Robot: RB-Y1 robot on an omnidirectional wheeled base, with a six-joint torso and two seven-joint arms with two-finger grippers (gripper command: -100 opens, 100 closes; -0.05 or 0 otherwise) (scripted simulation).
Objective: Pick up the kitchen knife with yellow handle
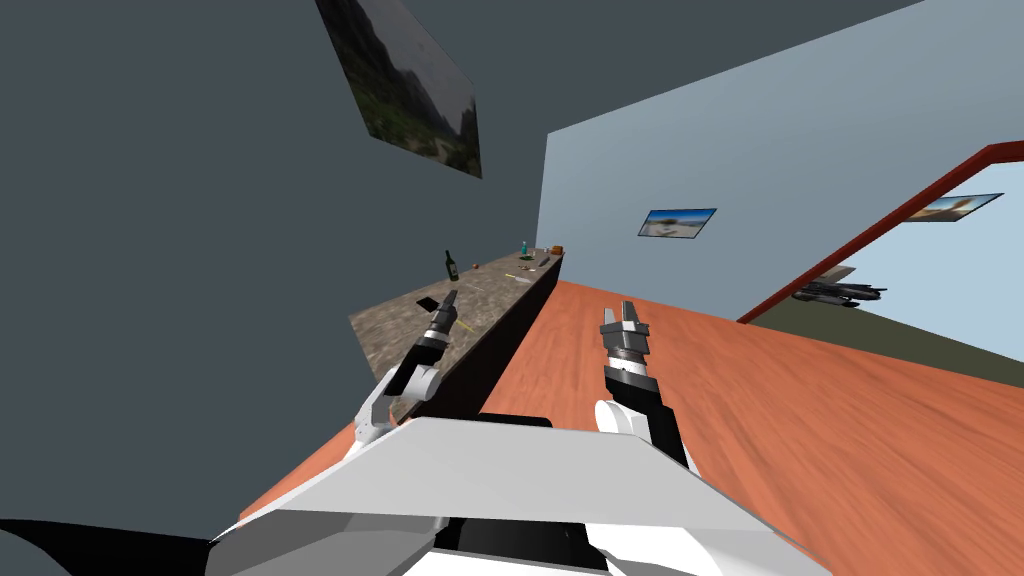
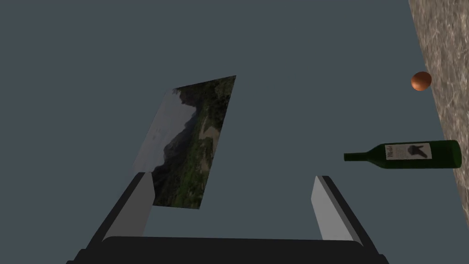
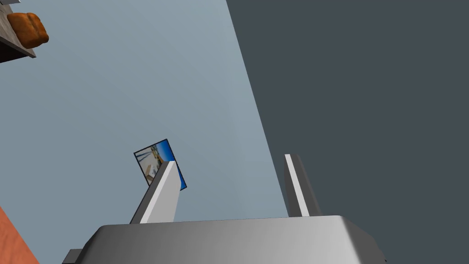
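A long stone-topped counter [image 1: 400, 330] runs along the dark wall on my left. About halfway along it lies a thin pale yellow thing [image 1: 519, 277], too small to tell if it is the yellow-handled knife. A short yellow streak [image 1: 468, 326] shows on the counter just beside my left gripper [image 1: 452, 296], which hangs open over the near part of the counter. In its wrist view the left gripper [image 2: 231, 190] faces the wall with nothing between the fingers. My right gripper [image 1: 625, 312] is open over the floor, beside the counter; its wrist view [image 3: 231, 181] faces the wall.
A dark green bottle [image 1: 451, 265] [image 2: 407, 154] stands on the counter by the wall, with a small orange ball [image 2: 421, 81] further along. A flat black item [image 1: 428, 302] lies near the left gripper. At the counter's far end sit a teal bottle [image 1: 523, 248] and a brown loaf [image 3: 28, 29]. An orange floor [image 1: 800, 420] lies to the right.
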